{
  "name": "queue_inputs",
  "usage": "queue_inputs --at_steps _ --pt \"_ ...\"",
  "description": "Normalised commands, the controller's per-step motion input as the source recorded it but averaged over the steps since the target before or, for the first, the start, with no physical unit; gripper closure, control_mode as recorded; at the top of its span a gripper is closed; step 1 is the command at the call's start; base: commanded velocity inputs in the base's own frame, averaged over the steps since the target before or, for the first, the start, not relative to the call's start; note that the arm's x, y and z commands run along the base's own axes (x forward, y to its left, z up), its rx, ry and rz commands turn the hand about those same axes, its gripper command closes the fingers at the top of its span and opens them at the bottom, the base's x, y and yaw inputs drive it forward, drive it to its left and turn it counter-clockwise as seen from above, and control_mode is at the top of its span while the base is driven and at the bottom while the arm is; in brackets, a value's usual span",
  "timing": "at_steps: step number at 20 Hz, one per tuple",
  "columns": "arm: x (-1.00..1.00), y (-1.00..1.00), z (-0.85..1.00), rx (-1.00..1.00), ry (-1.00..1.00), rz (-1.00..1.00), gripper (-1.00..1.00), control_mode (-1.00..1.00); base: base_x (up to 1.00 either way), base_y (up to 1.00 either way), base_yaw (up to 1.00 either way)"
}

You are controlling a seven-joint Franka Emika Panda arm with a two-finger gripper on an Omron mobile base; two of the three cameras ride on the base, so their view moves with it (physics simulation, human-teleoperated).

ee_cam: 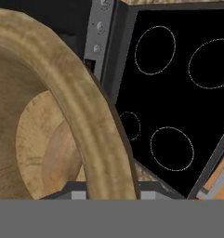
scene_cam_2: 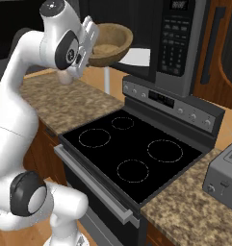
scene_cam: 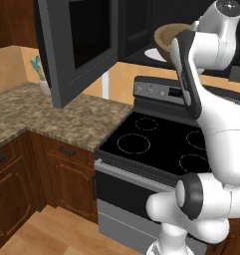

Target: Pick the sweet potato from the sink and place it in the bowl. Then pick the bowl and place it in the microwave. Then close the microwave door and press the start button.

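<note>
My gripper (scene_cam_2: 92,42) is shut on the thick rim of the light brown wooden bowl (scene_cam_2: 110,42), holding it up in front of the open microwave (scene_cam_2: 177,38). In the hand view the bowl's rim (ee_cam: 88,111) runs between my fingertips (ee_cam: 146,195), and the sweet potato (ee_cam: 62,155) lies inside as an oblong orange-brown shape. From the left base view the bowl (scene_cam: 166,36) hangs just above the white turntable plate (scene_cam: 154,54), partly hidden by my arm. The microwave door (scene_cam: 76,45) stands swung wide open to the left. The sink is out of view.
A black stove (scene_cam_2: 132,149) with ring-marked burners lies directly below the bowl. Granite counter (scene_cam: 57,114) extends to the left with a small potted plant (scene_cam: 39,74) at the back. A grey toaster (scene_cam_2: 225,178) stands on the counter at the right.
</note>
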Motion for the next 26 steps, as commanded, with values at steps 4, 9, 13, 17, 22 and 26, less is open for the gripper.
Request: queue_inputs --at_steps 4,9,13,17,22,26 --pt "0.80 -0.46 0.00 0.00 0.00 0.00 1.00 -1.00 0.00 0.00 0.00" --pt "0.83 -0.37 0.00 0.01 0.00 0.00 1.00 -1.00 0.00 0.00 0.00" --pt "0.67 -0.19 -0.07 0.00 0.00 0.00 1.00 -1.00 0.00 0.00 0.00" --pt "0.74 -0.08 -0.33 0.00 0.00 0.00 1.00 -1.00 0.00 0.00 0.00" --pt "0.60 -0.09 -0.22 0.00 0.00 0.00 1.00 -1.00 0.00 0.00 0.00" --pt "0.61 -0.10 -0.13 0.00 0.01 0.00 1.00 -1.00 0.00 0.00 0.00"
